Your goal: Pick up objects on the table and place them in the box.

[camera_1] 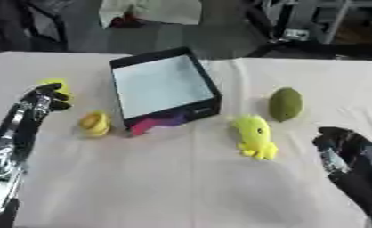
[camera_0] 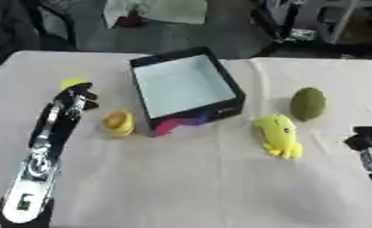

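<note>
Objects for the box are seen spread over a pale cloth-covered table (camera_0: 181, 187). A black box (camera_0: 228, 82) with a pale inside is set near the middle toward the far edge, open side up, and nothing can be made out inside it; a pink and purple patch is shown on its near wall. Just beside its near left corner a small yellow-orange round object (camera_0: 119, 123) is found, lying on the cloth. To the right of the box a yellow soft toy (camera_0: 278, 135) with little legs is laid flat, and just beyond it a green oval fruit (camera_0: 307, 103) is seen, the two close but apart.

On the left, the left hand (camera_0: 74, 99) is raised over the table at the end of its black and silver arm, and a small yellow thing (camera_0: 72, 83) is glimpsed at its fingertips; whether it is being gripped cannot be told. At the lower right, the right hand (camera_1: 341, 144) is shown raised near the edge, well apart from the toy, its finger posture not readable.
</note>
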`<action>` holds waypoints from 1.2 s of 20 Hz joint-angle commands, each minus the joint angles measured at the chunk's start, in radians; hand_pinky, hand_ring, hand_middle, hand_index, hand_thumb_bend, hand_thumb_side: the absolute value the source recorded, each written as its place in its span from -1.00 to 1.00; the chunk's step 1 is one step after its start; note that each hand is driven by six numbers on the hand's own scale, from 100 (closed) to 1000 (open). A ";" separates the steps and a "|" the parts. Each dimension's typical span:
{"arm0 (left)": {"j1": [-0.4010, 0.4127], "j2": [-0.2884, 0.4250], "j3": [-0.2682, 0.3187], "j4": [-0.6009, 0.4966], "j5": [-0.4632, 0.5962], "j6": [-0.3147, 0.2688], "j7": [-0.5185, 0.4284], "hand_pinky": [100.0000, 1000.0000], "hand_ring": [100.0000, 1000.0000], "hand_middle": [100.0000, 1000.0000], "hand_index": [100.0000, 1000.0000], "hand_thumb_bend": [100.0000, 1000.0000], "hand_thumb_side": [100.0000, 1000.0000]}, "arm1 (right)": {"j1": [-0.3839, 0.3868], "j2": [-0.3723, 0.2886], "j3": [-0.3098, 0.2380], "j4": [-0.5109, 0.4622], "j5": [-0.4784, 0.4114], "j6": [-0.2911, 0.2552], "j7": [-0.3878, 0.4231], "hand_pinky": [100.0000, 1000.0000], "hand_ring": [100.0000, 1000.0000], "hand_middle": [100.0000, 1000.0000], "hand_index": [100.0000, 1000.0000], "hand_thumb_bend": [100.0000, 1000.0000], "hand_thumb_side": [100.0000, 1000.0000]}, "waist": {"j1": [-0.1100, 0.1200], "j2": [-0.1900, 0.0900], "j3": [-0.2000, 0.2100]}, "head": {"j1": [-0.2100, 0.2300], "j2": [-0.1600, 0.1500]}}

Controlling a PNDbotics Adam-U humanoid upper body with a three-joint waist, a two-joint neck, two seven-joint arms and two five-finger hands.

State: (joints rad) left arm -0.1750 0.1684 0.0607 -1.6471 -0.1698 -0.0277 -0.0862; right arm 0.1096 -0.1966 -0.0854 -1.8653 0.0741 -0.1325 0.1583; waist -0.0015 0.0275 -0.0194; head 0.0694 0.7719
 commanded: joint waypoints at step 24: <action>-0.782 0.462 -0.200 0.962 -0.942 -0.457 -0.619 0.69 0.63 0.65 0.78 -0.20 -0.68 | 0.013 -0.023 0.019 -0.010 0.001 0.004 0.014 0.45 0.29 0.06 0.38 -1.00 -0.25 | 0.014 -0.015 -0.047 | 0.012 -0.002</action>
State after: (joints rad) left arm -0.9300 0.6281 -0.1635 -0.7064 -1.0626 -0.4377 -0.6814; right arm 0.1251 -0.2075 -0.0668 -1.8643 0.0741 -0.1273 0.1714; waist 0.0143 0.0263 -0.0669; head 0.0809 0.7719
